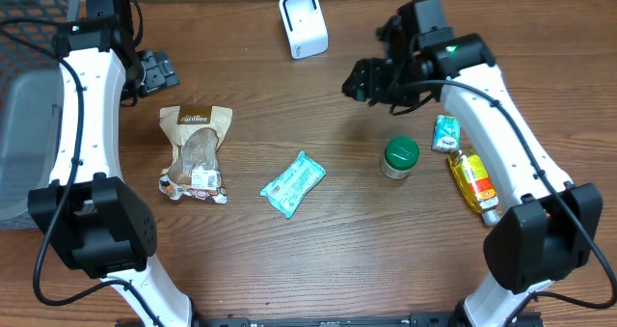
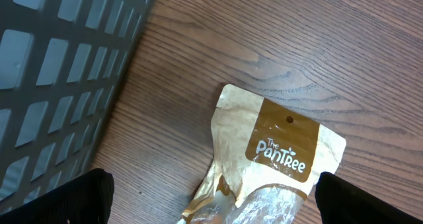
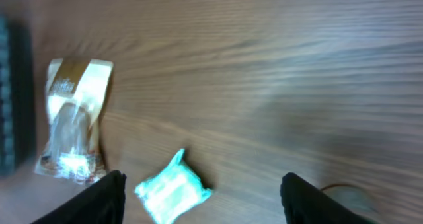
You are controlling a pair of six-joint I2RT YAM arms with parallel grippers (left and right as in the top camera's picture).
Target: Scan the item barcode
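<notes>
— What lies before you?
— A wooden table (image 1: pixel 318 259), with a grey basket (image 1: pixel 24 95) at its left edge. The items lie loose on the wood: a brown pouch (image 1: pixel 196 153) near my left pincer (image 1: pixel 154 71), a yellow bottle (image 1: pixel 472 180) on the right, a teal packet (image 1: pixel 293 183) in the middle, a green-lidded jar (image 1: pixel 400 157) and a small teal sachet (image 1: pixel 445 133). The white scanner (image 1: pixel 303 23) stands at the far side, apart from all of them.
— And your pincers?
— Both have their fingers parted and grip nothing. My right pincer (image 1: pixel 364 79) hangs between the scanner and the jar.
</notes>
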